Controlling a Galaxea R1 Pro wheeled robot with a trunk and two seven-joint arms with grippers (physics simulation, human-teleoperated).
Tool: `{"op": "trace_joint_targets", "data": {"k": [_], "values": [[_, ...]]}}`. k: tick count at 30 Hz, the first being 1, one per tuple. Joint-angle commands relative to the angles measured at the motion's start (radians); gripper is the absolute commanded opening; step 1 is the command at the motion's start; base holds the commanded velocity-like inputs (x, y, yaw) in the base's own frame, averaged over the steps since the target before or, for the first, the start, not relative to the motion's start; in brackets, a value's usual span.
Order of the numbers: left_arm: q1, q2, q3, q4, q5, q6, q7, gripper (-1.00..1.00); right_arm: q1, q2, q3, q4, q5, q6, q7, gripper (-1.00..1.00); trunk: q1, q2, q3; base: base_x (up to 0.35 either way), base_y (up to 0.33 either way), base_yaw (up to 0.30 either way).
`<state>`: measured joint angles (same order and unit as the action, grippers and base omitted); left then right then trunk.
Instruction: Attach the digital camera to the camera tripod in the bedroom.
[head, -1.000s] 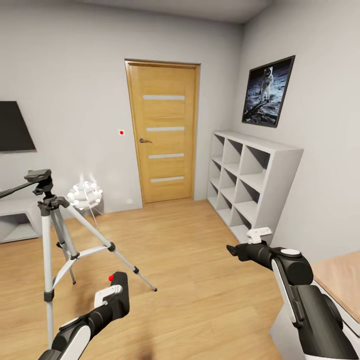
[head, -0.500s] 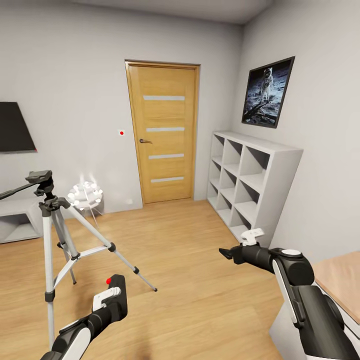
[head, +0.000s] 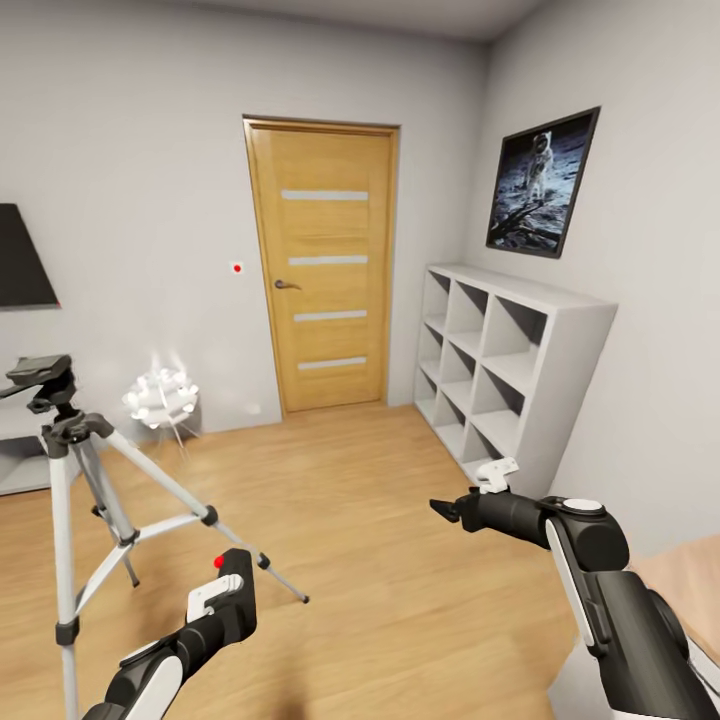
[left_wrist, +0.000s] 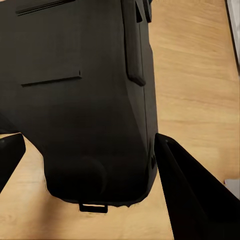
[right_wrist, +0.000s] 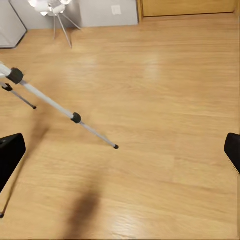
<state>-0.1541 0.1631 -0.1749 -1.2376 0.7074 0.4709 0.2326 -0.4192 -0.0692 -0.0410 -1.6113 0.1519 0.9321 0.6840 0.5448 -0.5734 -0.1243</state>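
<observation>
Left claw (left_wrist: 85, 150) grips the digital camera (left_wrist: 75, 95); right claw (right_wrist: 120, 150) gapes empty away from the camera tripod (head: 75, 470).

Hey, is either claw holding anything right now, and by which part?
The left claw holds the digital camera across its black body; the exact contact cannot be told. The right claw is open and empty.

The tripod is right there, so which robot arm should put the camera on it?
Probably the left: its gripper holds the digital camera and is nearer the camera tripod.
</observation>
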Motion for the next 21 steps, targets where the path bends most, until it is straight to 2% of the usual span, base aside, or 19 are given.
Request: {"op": "trace_joint_targets", "data": {"k": [1, 21], "values": [[-0.001, 0.001, -0.003, -0.002, 0.009, 0.002, 0.007, -1.0, -0.001, 0.0, 0.0, -0.001, 0.011, 0.002, 0.01, 1.0, 0.001, -0.002, -0.002, 0.318, -0.124, 0.0], [-0.001, 0.001, -0.003, -0.002, 0.011, 0.002, 0.009, -1.0, -0.001, 0.0, 0.003, -0.001, 0.012, 0.002, 0.011, 1.0, 0.001, -0.002, -0.002, 0.305, -0.183, -0.017]]}}
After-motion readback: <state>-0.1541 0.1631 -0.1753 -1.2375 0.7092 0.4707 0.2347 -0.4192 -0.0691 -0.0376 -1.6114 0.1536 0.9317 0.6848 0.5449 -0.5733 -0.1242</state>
